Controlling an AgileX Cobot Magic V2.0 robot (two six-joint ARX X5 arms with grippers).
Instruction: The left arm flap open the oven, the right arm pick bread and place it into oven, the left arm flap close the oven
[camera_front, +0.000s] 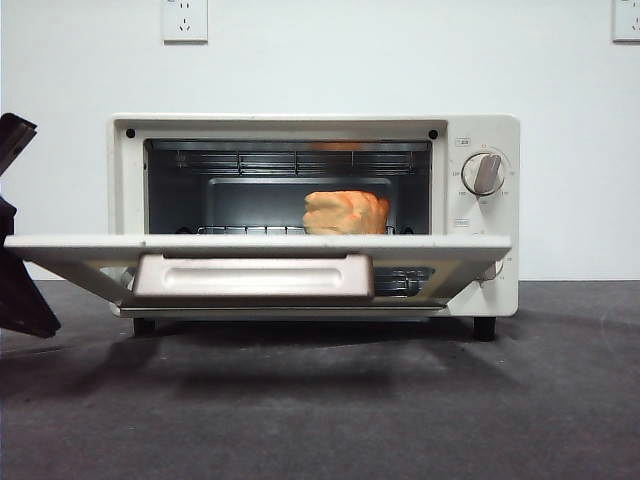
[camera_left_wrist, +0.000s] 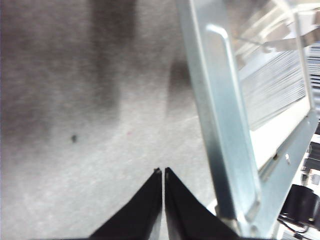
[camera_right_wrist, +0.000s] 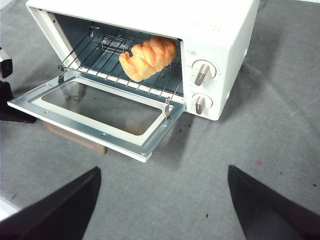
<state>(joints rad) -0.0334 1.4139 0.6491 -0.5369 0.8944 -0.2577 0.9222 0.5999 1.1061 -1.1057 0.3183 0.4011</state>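
One step remains: the golden-orange lumpy bread (camera_right_wrist: 148, 58) sits on the rack inside the cream-white boxy oven (camera_front: 484, 262). Its lowered glass door (camera_left_wrist: 220, 125) lies just beside the empty left gripper (camera_left_wrist: 161, 175), jaws nearly touching; right gripper (camera_right_wrist: 162, 192) hangs wide, well apart.

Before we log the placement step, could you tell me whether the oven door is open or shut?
Open: the cream-white boxy toaster oven's glass door lies folded down flat, exposing the golden-orange bun on the wire rack inside.
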